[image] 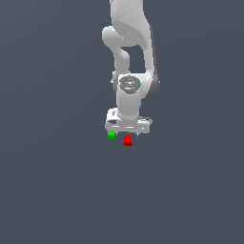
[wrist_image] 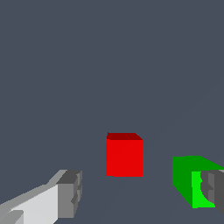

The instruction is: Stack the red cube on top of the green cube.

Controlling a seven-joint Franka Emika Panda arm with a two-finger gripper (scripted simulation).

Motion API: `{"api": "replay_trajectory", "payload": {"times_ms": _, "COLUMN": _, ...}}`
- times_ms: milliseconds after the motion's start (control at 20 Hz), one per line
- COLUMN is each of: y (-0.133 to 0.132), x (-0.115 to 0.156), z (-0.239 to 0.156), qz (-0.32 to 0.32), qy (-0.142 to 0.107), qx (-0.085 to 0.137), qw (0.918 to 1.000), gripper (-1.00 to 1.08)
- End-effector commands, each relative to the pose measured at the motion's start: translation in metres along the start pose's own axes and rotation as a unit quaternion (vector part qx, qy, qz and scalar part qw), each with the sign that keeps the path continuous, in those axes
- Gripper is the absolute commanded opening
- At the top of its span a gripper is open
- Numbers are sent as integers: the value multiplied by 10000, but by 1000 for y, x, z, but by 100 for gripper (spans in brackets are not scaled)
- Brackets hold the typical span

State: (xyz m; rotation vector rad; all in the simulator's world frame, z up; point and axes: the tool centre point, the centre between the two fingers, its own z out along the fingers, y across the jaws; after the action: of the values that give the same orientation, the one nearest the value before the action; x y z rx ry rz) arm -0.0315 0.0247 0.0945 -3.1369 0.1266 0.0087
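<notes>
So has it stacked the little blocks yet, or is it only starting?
Only starting. The red cube and green cube sit apart on the floor, nothing stacked. The tool is open low over them, holding nothing. Gripping, lifting and placing the red cube remain.

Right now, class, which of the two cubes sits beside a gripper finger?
The green cube: one finger overlaps its edge in the wrist view, while the red cube stands apart between the fingers.

Surroundings: one flat, plain slate-grey field [image: 52, 190] fills both views.
Ground and backdrop: the same grey; no seam or horizon line shows between them.
Surface: smooth, unpatterned, untextured.
Light: even and soft, with only faint shading.
</notes>
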Motion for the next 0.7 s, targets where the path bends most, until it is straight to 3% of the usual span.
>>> {"api": "replay_trajectory", "payload": {"times_ms": 0, "y": -3, "x": -3, "z": 11, "qz": 44, "qy": 17, "qx": -4, "qw": 10000, "gripper": 100}}
{"api": "replay_trajectory", "payload": {"times_ms": 650, "y": -6, "x": -5, "z": 32, "qz": 83, "qy": 20, "qx": -9, "qw": 10000, "gripper": 100}}
